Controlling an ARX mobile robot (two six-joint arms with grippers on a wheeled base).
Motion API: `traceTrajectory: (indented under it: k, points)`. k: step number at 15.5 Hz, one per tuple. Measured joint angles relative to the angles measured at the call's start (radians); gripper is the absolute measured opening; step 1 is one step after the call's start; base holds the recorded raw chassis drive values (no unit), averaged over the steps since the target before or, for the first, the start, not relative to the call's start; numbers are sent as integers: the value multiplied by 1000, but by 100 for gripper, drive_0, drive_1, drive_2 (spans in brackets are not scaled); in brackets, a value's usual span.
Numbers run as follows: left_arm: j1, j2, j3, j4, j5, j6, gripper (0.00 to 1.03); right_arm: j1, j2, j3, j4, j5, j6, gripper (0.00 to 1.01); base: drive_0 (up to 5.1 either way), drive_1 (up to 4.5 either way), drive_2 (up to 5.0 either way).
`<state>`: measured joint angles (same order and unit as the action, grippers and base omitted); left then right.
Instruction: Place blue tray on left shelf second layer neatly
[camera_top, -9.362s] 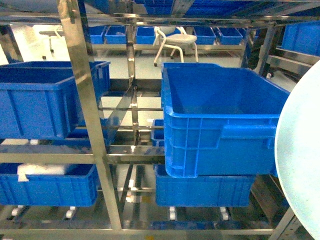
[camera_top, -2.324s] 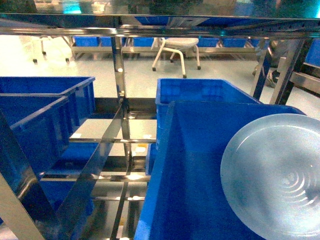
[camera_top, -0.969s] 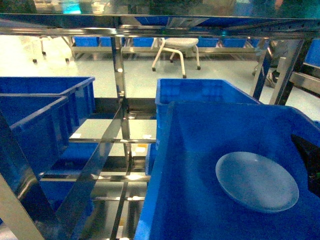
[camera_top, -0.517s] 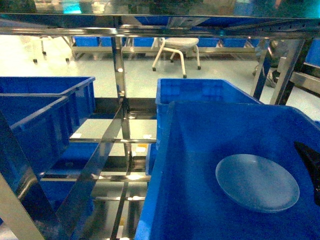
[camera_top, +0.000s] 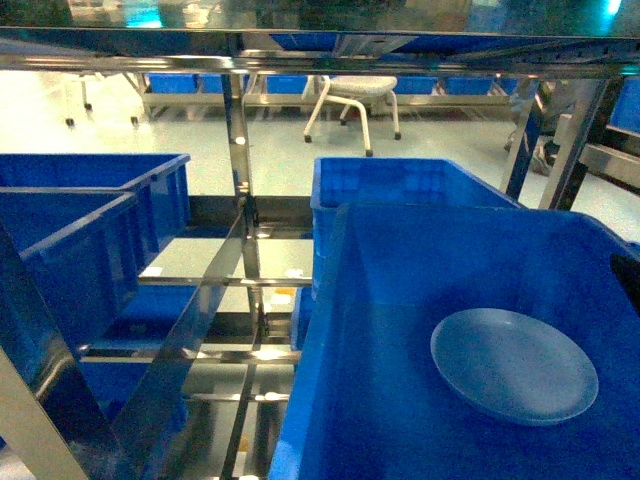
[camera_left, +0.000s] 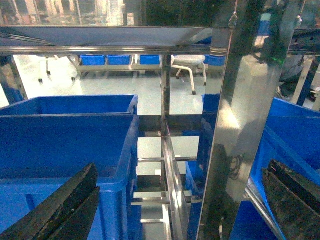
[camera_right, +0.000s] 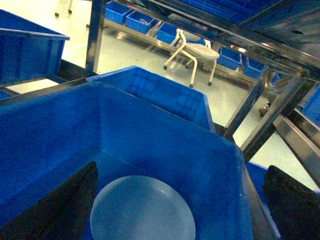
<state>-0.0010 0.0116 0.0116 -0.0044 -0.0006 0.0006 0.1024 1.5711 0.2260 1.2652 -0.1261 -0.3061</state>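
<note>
One pale-blue round plastic tray lies flat inside one deep dark-blue plastic crate. Both grippers, right and left, are spread wide and empty.

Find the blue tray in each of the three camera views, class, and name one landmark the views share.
Head: blue tray lies lower right, flat on a crate's floor.
Left wrist: not in view.
Right wrist: bottom centre, on the same crate's floor.
Shared landmark: the white stool behind.

The blue tray lies flat inside a deep blue crate, fingers spread apart.
</note>
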Motion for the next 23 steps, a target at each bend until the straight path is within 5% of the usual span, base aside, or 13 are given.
traceTrajectory:
  k: [8, 12, 14, 17, 21, 22, 23]
  points:
    - [0, 0, 0, 0, 0, 0, 98, 50, -307, -116, -175, 46, 23, 98, 0, 0, 0]
    - [0, 0, 0, 0, 0, 0, 98, 102, -539, -201, -348, 122, 29, 98, 0, 0, 0]
    - [0, 0, 0, 0, 0, 0, 98, 97, -660, -215, -455, 134, 36, 98, 0, 0, 0]
    - [0, 0, 0, 0, 0, 0, 98, 15, -881, -221, -631, 119, 44, 98, 0, 0, 0]
    - [0, 0, 0, 0, 1, 0, 98, 19, -945, -227, -665, 142, 32, 98, 0, 0, 0]
    - [0, 0, 0, -1, 0, 0, 98, 29, -917, -232, -587, 187, 68, 93, 0, 0, 0]
    - [0, 0, 0, 0, 0, 0, 98, 25, -947, -232, -576, 231, 145, 82, 0, 0, 0]
